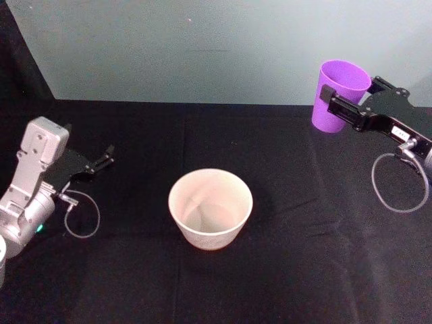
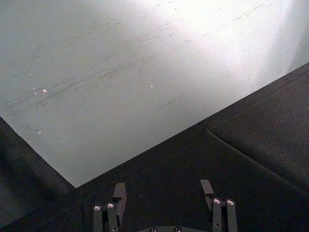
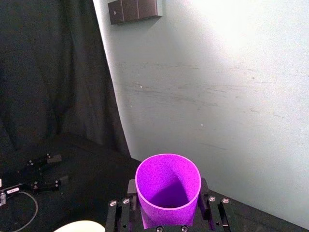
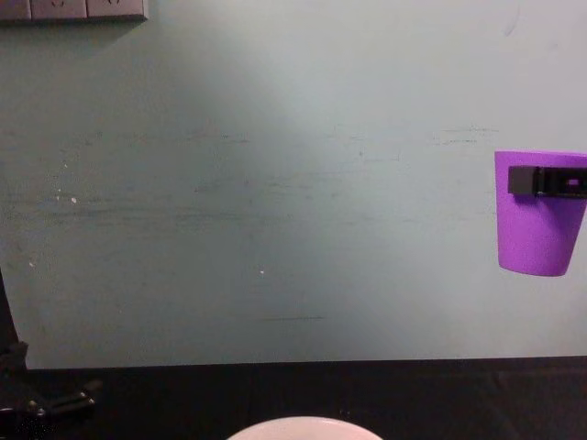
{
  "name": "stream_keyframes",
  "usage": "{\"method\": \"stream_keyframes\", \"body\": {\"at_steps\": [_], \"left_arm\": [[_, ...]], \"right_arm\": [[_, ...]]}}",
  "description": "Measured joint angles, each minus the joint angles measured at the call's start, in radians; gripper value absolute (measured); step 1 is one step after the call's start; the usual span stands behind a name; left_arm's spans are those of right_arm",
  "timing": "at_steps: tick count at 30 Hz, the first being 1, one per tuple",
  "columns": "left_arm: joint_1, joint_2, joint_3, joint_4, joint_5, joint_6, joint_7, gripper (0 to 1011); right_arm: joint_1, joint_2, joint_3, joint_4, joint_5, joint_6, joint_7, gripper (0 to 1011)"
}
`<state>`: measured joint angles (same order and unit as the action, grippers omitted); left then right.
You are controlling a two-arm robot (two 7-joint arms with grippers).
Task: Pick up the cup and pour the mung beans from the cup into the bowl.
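1. Jaws of the right gripper [image 1: 335, 103] clamp the cup [image 1: 343, 84], upright, raised well clear of the table [image 1: 304, 256] at its far right.
2. Mid-table sits the bowl [image 1: 209, 236], well apart, free surface all round.
3. Near the left edge the left gripper [image 2: 161, 191] rests, spread open.

A black cloth [image 1: 304, 270] covered the table across the lower two thirds of the head view, and a raised crease [image 2: 241, 154] ran through it where it neared the wall. A pale grey-green wall [image 1: 202, 47] stood behind it across the top of that frame. Thin horizontal scuffs [image 4: 275, 215] marked the wall through the centre of the chest view. A grey switch panel [image 4: 73, 9] sat on the wall at the upper left corner of the chest view. A dark curtain [image 1: 13, 47] hung in the upper left corner of the head view, beside the wall.
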<state>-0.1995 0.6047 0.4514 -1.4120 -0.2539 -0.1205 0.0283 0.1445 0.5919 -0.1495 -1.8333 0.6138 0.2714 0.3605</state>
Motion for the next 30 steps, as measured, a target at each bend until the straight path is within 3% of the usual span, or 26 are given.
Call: {"method": "stream_keyframes", "body": {"at_steps": [30], "left_arm": [[0.0,0.0,0.0,0.0,0.0,0.0,0.0,1000]], "right_arm": [[0.0,0.0,0.0,0.0,0.0,0.0,0.0,729]]}}
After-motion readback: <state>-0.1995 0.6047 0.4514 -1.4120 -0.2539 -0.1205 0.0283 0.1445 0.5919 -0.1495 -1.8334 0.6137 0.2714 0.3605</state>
